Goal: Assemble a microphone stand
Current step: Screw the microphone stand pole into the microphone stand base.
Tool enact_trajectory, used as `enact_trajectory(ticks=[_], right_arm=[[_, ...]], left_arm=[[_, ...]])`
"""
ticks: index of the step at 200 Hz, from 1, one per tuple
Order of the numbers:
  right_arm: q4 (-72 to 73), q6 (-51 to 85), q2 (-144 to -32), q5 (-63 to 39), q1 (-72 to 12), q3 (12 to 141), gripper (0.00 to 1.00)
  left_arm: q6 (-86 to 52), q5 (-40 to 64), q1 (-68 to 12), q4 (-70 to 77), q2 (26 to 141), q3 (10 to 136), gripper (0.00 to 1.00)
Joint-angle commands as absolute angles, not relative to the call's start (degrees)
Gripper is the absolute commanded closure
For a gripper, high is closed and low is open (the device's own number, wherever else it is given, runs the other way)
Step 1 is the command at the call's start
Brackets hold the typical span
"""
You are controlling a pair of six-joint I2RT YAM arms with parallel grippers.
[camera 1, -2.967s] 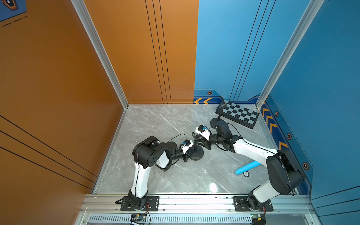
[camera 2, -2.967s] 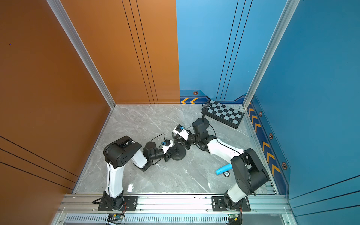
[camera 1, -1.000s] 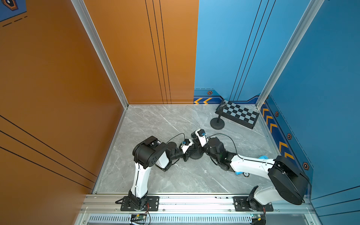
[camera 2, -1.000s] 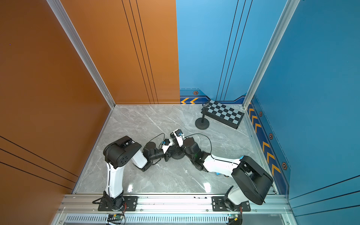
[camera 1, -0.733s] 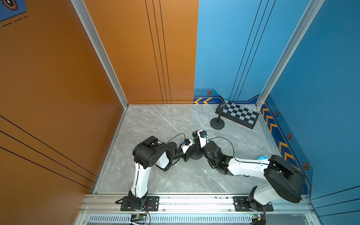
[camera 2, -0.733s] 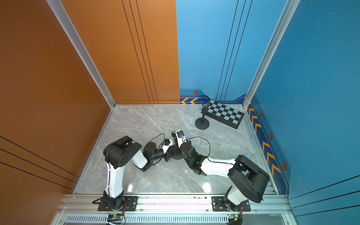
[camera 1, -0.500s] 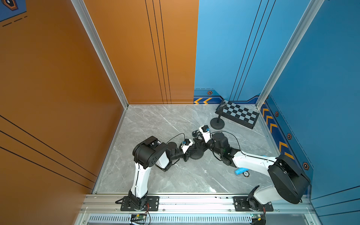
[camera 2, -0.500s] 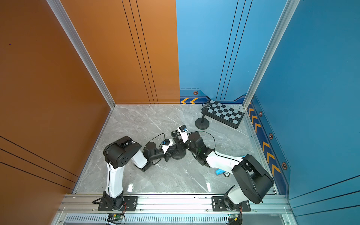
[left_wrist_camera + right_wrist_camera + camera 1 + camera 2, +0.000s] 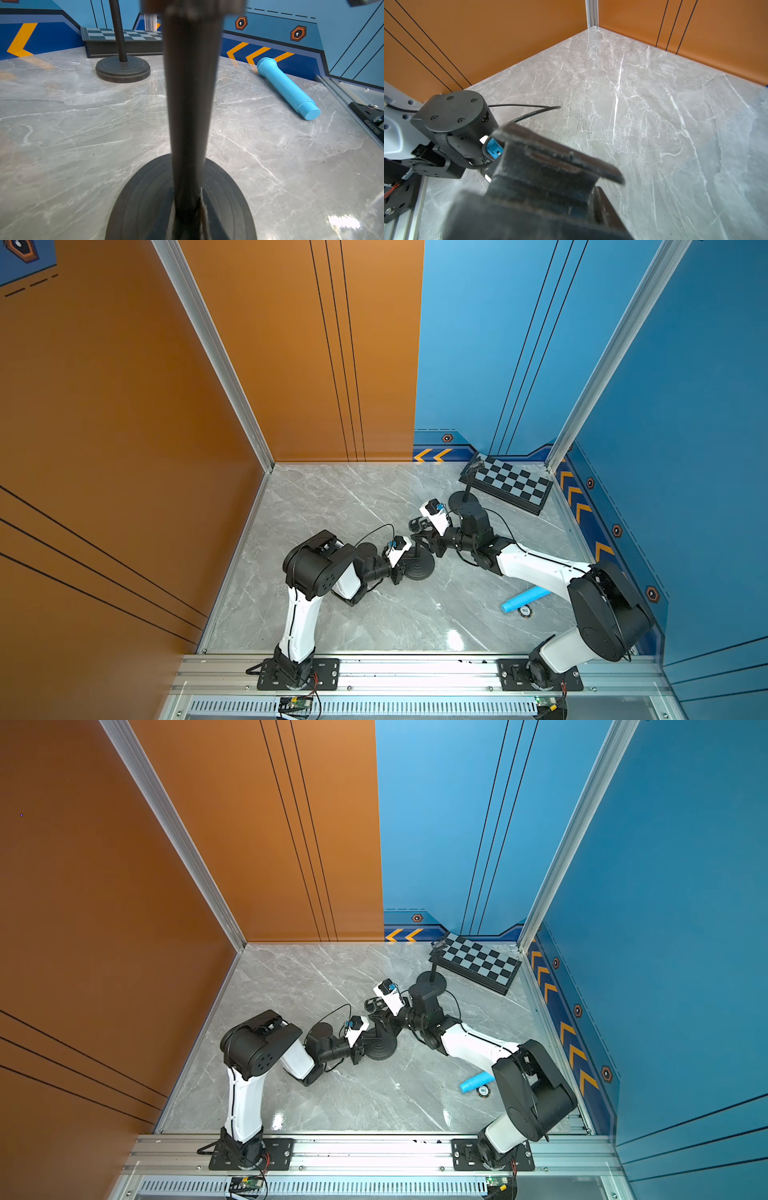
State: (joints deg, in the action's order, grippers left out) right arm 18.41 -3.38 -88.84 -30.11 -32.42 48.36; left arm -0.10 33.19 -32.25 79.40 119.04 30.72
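step in hand: my guess is the clip [image 9: 417, 524] is going onto the top of the pole [image 9: 190, 93], with one arm steadying and the other doing the fitting.

where the thing is: the mic stand [image 9: 424, 572] is upright around the middle of the table [image 9: 332, 510], between the two arms. Its round base [image 9: 145, 197] sits flat.

left tool [image 9: 409, 562]: pressed together on the pole, low down, just above the base.

right tool [image 9: 423, 540]: it's up at the top of the pole by the clip. The right wrist view is mostly one blurry black part, so I honestly can't tell if it's clamped or loose.

doing it well: hold the low pinch firm so the pole can't spin. Line the clip up straight with the pole before turning, then go in short twists. Push down the pole, not sideways, or the base could skid or tip.

watch out: a crooked start will probably jam.

blue microphone [image 9: 525, 599]: it's lying on its side near the right arm, well apart from the stand, with a small round disc [image 9: 524, 611] just beside it.

second stand [image 9: 463, 501]: upright just in front of the chessboard [image 9: 513, 485], with something already on top.

containers: no open ones here. The chessboard looks like a shut box, and what's inside isn't visible.
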Motion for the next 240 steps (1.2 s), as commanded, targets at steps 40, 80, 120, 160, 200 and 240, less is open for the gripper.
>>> enact_trajectory(ticks=[40, 80, 120, 160, 200, 240], right_arm=[[25.46, 11.54, -85.85, 19.98, -45.3, 40.92, 1.0], [21.3, 26.53, -90.62, 45.42, -55.74, 44.29, 1.0], [23.6, 13.34, -89.27, 18.69, -52.75, 45.56, 0.64], [9.74, -3.38, -84.47, -18.53, -41.73, 47.67, 0.52], [5.02, -12.56, -86.08, -41.11, -32.46, 49.82, 0.5], [7.15, -13.57, -87.88, -46.59, -28.2, 51.57, 0.51]], left_arm=[[-1.02, 31.19, -31.9, 70.7, 120.4, 29.18, 0.81], [-1.43, 30.41, -32.33, 70.75, 120.94, 29.58, 0.82], [-1.17, 30.26, -32.43, 70.75, 120.61, 29.45, 0.82], [-0.68, 30.62, -32.34, 70.75, 120.23, 29.12, 0.82], [-0.48, 31.53, -32.34, 70.75, 120.25, 29.01, 0.82], [-0.27, 32.0, -32.34, 70.72, 120.23, 28.89, 0.82]])
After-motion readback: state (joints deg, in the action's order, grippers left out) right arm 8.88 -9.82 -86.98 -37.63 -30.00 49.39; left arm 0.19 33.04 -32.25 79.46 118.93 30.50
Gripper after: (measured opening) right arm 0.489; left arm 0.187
